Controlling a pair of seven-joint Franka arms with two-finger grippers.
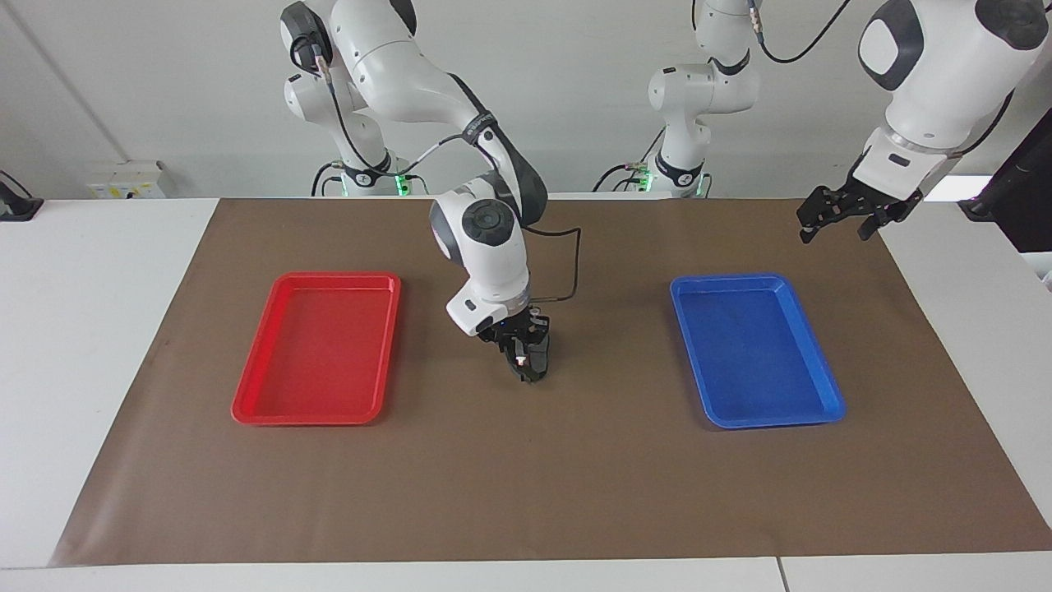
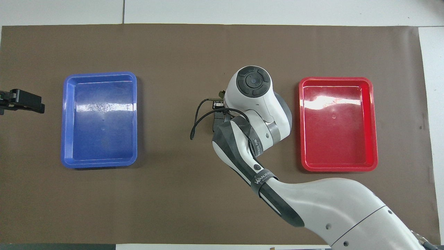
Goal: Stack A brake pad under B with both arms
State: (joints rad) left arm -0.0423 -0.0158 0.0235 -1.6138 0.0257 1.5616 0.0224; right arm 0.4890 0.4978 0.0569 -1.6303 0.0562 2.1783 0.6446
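My right gripper (image 1: 528,372) is down at the middle of the brown mat (image 1: 526,493), between the two trays. A dark shape (image 1: 536,355) sits at its tip, held above the mat; I cannot tell whether it is the brake pad, piece B or both. In the overhead view the right arm's wrist (image 2: 253,81) covers that spot, and only a dark edge (image 2: 217,121) shows beside it. My left gripper (image 1: 837,220) hangs open and empty in the air over the mat's edge at the left arm's end, and it also shows in the overhead view (image 2: 21,101).
An empty red tray (image 1: 246,407) lies toward the right arm's end and an empty blue tray (image 1: 830,403) toward the left arm's end. The green-lit bases (image 1: 370,177) of my own two white arms stand at the robots' edge of the table. A black cable (image 1: 571,271) loops by the right wrist.
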